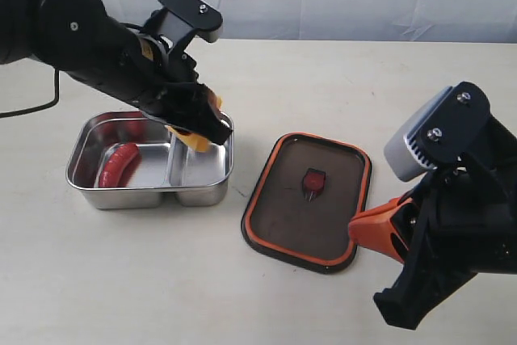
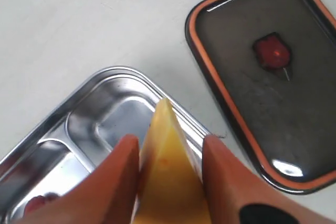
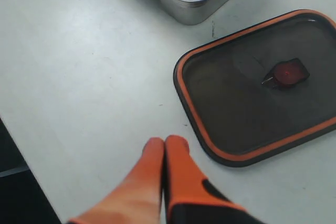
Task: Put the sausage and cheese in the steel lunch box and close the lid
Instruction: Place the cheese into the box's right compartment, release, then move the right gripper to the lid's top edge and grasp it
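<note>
From the exterior view, the steel lunch box [image 1: 78,185] sits toward the left edge of the tabletop [image 1: 363,78], with the sausage [image 1: 118,166] lying in its larger compartment. The left gripper [image 1: 206,128] hangs over the smaller compartment, pinching the cheese [image 1: 194,141]. The lid [image 1: 279,232] lies flat just beside the box, nearer the middle, and the right gripper [image 1: 373,230] hovers by its near right corner. In the left wrist view, 2 orange fingers [image 2: 118,177] clamp the wedge's flat faces, its thin edge pointing toward the tray. In the right wrist view, that gripper's fingers are pressed together on nothing, above bare tabletop beside the lid. The cheese looks light, stiff and smooth, so I'd guess a tapered pinch could let it slip; the thin lid probably wants taking by its rim.
</note>
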Available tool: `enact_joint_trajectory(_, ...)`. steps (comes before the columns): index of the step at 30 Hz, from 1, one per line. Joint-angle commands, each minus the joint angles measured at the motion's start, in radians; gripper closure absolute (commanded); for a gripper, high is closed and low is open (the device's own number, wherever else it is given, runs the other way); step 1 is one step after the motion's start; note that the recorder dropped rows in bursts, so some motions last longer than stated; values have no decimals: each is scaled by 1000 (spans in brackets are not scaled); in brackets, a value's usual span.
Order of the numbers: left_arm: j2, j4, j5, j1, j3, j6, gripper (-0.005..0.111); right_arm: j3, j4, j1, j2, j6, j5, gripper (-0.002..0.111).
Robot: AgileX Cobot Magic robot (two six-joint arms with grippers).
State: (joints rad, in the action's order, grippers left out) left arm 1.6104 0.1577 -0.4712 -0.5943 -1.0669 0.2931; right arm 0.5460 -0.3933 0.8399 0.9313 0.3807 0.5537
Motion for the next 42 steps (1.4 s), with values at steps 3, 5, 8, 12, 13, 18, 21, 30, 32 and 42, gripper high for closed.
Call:
enact_joint_trajectory(3,65,-15,91,15,-11,-3,106,-5,3,-2,-8,-6,-7,108)
enact_joint_trajectory(5,74,-15,106,15,-11,-3,101,-5,3,-2,-8,-15,-7,108)
enact_joint_trajectory(8,82,-21,110,15,-11,-3,87,-5,3,-2,-8,-17,-5,108)
enact_joint_trajectory(12,96,-19,108,15,-11,-3,66,-5,3,-2,-8,-32,-5,108)
enact_joint_trajectory(13,101,-17,106,15,-11,-3,62,-5,3,-2,-8,-41,-5,108)
enact_joint_trajectory(18,111,-17,100,15,-11,-3,54,-5,3,-2,-8,-45,-5,108)
enact_joint_trajectory(21,111,-17,100,15,-11,-3,54,-5,7,-2,-8,-68,-5,108)
enact_joint_trajectory(30,57,-70,-65,15,-11,-7,106,40,450,-2,-8,-638,19,108)
enact_joint_trajectory(32,25,-72,-129,15,-6,-12,107,71,612,-2,-8,-820,86,108)
enact_joint_trajectory(42,-236,83,-23,15,222,-29,107,255,968,-2,66,-984,381,63)
